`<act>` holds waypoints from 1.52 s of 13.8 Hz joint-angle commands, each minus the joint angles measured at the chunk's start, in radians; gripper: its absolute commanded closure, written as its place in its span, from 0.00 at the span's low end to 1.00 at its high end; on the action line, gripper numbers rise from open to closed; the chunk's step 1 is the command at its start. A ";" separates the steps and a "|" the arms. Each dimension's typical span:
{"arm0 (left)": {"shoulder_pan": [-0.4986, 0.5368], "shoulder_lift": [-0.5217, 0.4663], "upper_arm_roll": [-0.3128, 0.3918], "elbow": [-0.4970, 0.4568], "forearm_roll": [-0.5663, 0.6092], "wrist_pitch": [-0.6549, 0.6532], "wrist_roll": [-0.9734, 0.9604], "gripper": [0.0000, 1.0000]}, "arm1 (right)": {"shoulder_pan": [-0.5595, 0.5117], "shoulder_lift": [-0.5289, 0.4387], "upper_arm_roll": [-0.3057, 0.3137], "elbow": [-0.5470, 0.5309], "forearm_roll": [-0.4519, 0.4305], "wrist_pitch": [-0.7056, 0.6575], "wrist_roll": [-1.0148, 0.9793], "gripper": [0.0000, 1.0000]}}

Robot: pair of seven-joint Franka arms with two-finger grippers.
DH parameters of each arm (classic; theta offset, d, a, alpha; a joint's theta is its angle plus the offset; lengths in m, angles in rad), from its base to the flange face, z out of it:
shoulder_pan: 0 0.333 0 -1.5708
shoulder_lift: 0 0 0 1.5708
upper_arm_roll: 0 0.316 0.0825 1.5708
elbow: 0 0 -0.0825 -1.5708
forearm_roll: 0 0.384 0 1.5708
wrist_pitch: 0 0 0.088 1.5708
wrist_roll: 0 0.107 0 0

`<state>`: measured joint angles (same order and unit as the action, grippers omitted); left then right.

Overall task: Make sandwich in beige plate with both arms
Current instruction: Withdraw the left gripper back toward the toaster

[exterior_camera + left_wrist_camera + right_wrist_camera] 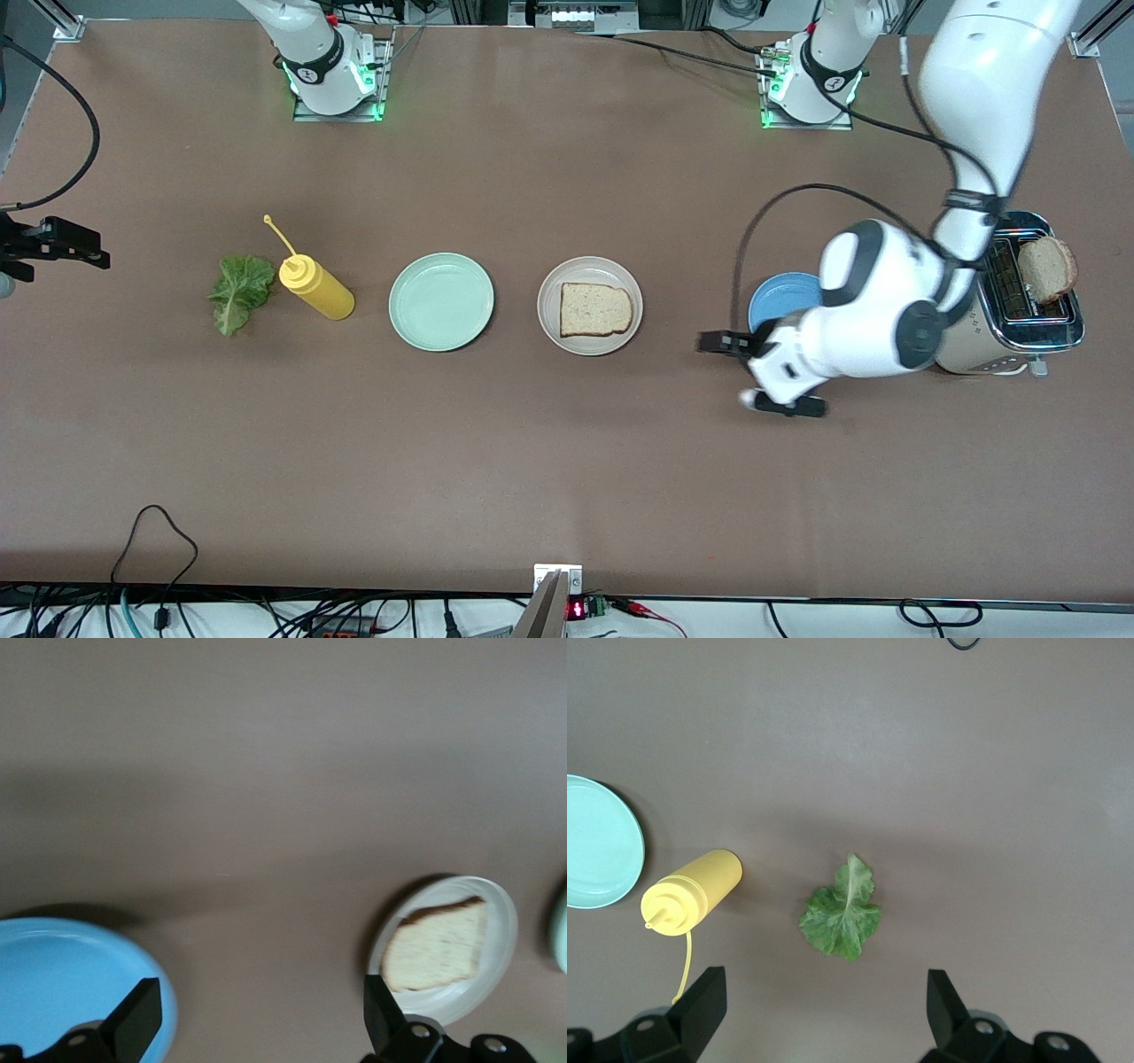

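One bread slice (pixel 595 309) lies flat on the beige plate (pixel 548 306) at mid-table. A second slice (pixel 1046 268) stands in the toaster (pixel 1010 341) at the left arm's end. The lettuce leaf (pixel 239 291) lies on the table toward the right arm's end. My left gripper (pixel 753 374) is open and empty over bare table between the beige plate and the blue plate (pixel 780 297). Its wrist view shows the gripper (pixel 257 1019), the slice (pixel 438 943) and the beige plate (pixel 500 921). My right gripper (pixel 62 244) is open and empty, up high at the table's end, with the lettuce (pixel 842 912) ahead of it (pixel 824 1010).
A yellow squeeze bottle (pixel 316 287) lies beside the lettuce and shows in the right wrist view (pixel 691 895). A mint-green plate (pixel 441 301) sits between the bottle and the beige plate. The blue plate (pixel 53 974) is beside the toaster. Cables run along the front edge.
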<state>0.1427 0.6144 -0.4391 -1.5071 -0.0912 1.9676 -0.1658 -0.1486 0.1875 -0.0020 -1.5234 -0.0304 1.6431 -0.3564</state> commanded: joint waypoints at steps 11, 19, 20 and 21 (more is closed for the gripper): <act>0.001 -0.215 0.248 0.240 0.220 -0.323 0.057 0.00 | -0.011 0.015 0.005 0.000 0.041 -0.008 -0.009 0.00; -0.117 -0.479 0.441 -0.008 0.070 -0.335 0.097 0.00 | -0.035 0.082 0.005 -0.026 0.040 -0.095 0.001 0.00; -0.117 -0.493 0.439 -0.030 0.071 -0.329 0.095 0.00 | -0.049 0.084 0.005 -0.040 0.040 -0.098 -0.015 0.00; -0.117 -0.507 0.439 -0.051 0.071 -0.313 0.089 0.00 | -0.052 0.082 0.007 -0.056 0.040 -0.103 -0.033 0.00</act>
<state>0.0297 0.1639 -0.0026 -1.4801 -0.0102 1.6189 -0.0737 -0.1786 0.2806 -0.0034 -1.5481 -0.0052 1.5562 -0.3603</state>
